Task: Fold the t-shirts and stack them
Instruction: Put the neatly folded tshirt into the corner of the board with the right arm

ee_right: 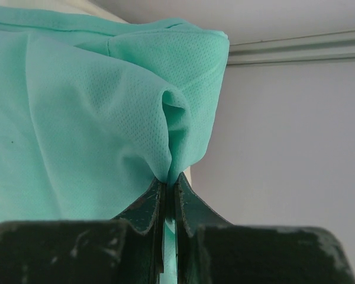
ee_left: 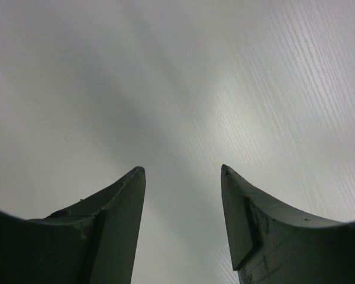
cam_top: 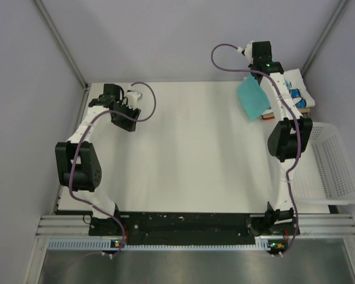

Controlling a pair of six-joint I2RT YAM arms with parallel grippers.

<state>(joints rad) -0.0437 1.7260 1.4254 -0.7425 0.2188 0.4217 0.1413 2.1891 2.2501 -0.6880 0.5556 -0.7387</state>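
- A white tabletop (cam_top: 183, 154) stands between pale grey walls, with both arm bases at its near edge.
- The teal-green t-shirt (cam_top: 252, 98) is at the far right corner, a tilted flat panel partly hidden behind the right arm.
- The right fingers (ee_right: 148, 207) are pressed together on a bunched pleat of this shirt, pinching its mesh cloth.
- The printed white t-shirt (cam_top: 296, 92) lies just right of the teal one, with blue marks showing.
- The left fingers (ee_left: 121, 201) are spread wide with nothing between them, over bare tabletop at the far left.
- A white mesh basket (cam_top: 334, 171) sits at the right edge, nearer than the shirts.
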